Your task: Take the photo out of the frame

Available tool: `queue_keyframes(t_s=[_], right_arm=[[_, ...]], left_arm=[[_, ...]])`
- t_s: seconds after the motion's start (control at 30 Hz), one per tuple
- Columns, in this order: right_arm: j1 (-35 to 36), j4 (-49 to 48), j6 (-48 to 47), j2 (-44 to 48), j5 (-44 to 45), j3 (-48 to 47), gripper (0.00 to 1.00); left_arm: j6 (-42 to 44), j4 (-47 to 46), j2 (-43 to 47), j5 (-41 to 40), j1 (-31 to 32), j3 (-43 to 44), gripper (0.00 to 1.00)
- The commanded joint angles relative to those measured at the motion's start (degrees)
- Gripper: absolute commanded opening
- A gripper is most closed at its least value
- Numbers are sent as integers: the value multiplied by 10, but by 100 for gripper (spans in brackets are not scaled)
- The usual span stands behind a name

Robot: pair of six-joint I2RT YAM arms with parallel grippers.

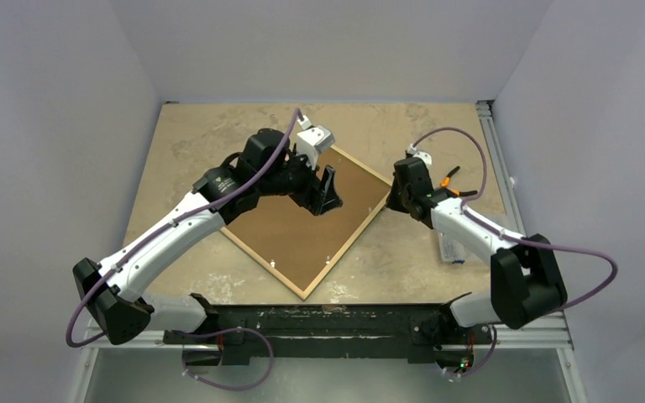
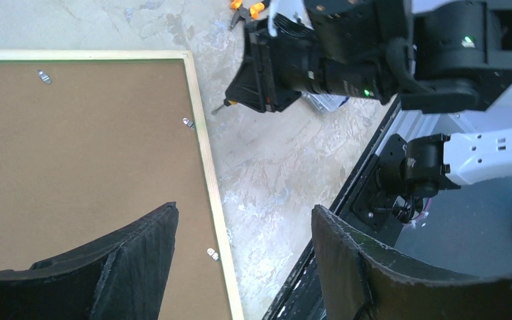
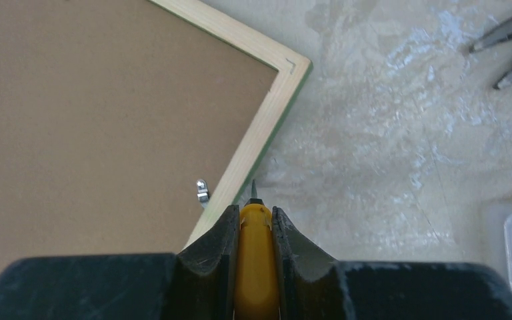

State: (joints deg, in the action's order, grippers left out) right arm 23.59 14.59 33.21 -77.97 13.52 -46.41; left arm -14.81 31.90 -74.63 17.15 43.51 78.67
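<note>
The frame (image 1: 346, 247) lies face down on the table, turned like a diamond, with its light wood back edge (image 2: 207, 173) up. The photo shows only its brown fibreboard back (image 1: 302, 227) (image 3: 93, 120), held in by small metal clips (image 2: 188, 123) (image 3: 202, 192). My left gripper (image 1: 326, 195) hangs open over the board's far part, with nothing between its fingers (image 2: 244, 208). My right gripper (image 3: 253, 210) is shut on a yellow-handled pointed tool (image 3: 255, 267). The tool's metal tip (image 3: 253, 190) sits just outside the frame's right edge (image 3: 253, 140), close to a clip.
Orange-handled pliers (image 1: 449, 178) lie on the table behind the right arm. A small clear plastic box (image 1: 452, 248) sits at the right, under that arm. The black rail (image 1: 327, 315) with the arm bases runs along the near edge. Grey walls close in three sides.
</note>
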Motion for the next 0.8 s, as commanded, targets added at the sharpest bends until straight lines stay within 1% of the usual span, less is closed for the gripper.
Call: queue_keyframes(t_s=[0.0, 0.23, 0.33, 0.37, 0.43, 0.53, 0.67, 0.77], right_arm=[[-1, -37, -20, -54, 3, -72, 0], [-2, -66, -43, -136, -10, -142, 0], [-1, -59, -47, -166, -14, -179, 0], [-2, -49, -49, -173, -12, -193, 0], [-1, -9, -50, -178, 19, -226, 0], [3, 71, -42, -180, 48, -272, 0], [29, 135, -60, -178, 69, -321, 0], [37, 174, -64, -198, 61, -358, 0]], left_arm=[[41, 29, 11, 8, 0, -28, 71], [57, 27, 51, -83, 51, -44, 72], [57, 28, 58, -110, 64, -46, 71], [56, 27, 58, -115, 64, -47, 71], [52, 28, 60, -124, 65, -48, 72], [51, 30, 60, -135, 65, -47, 72], [53, 38, 54, -151, 64, -42, 71], [53, 39, 51, -152, 64, -42, 72]])
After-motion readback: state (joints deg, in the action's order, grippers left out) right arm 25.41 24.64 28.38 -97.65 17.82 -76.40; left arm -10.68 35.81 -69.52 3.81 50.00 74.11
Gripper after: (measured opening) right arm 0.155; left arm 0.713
